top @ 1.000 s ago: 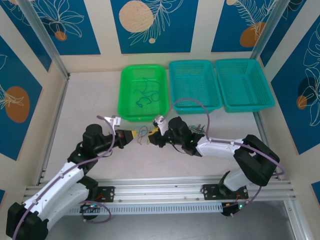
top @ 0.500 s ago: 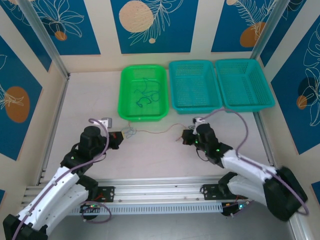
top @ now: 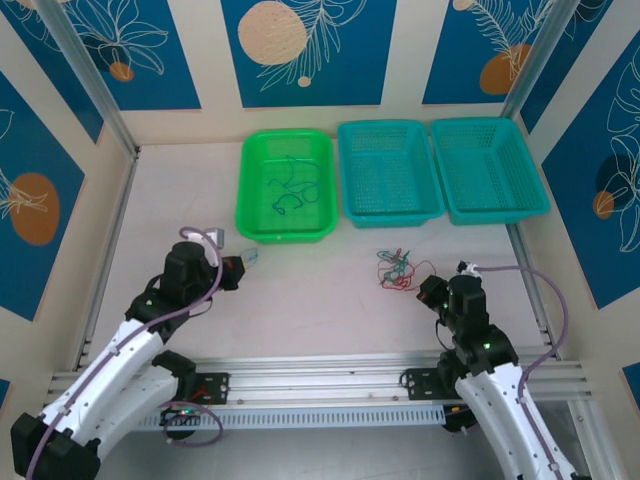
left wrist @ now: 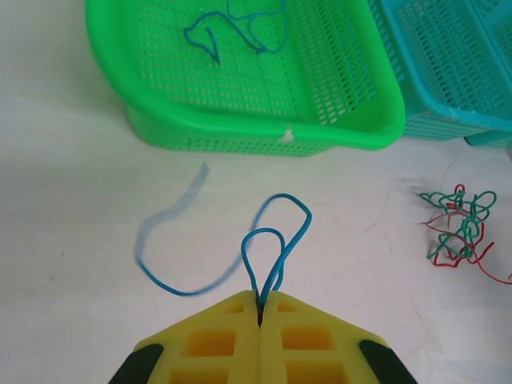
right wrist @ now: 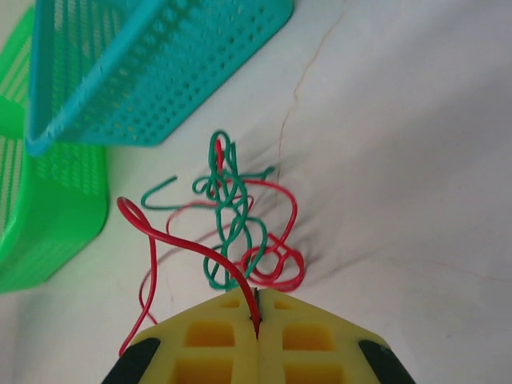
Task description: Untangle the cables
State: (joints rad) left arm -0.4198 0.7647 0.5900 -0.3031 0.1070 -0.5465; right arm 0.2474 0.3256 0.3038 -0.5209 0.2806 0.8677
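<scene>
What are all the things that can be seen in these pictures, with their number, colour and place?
green basket: one, bright green, far side of the table, leftmost of three baskets
teal baskets: two, teal, side by side, right of the green basket
blue cables: a few loose strands, exact count unclear, blue, inside the green basket
blue cable: one, blue, looped in front of the green basket
red and green cables: one tangle, in front of a teal basket
table: one, off-white
left gripper: one, yellow pads, shut on the blue cable
right gripper: one, yellow pads, shut on a red cable
</scene>
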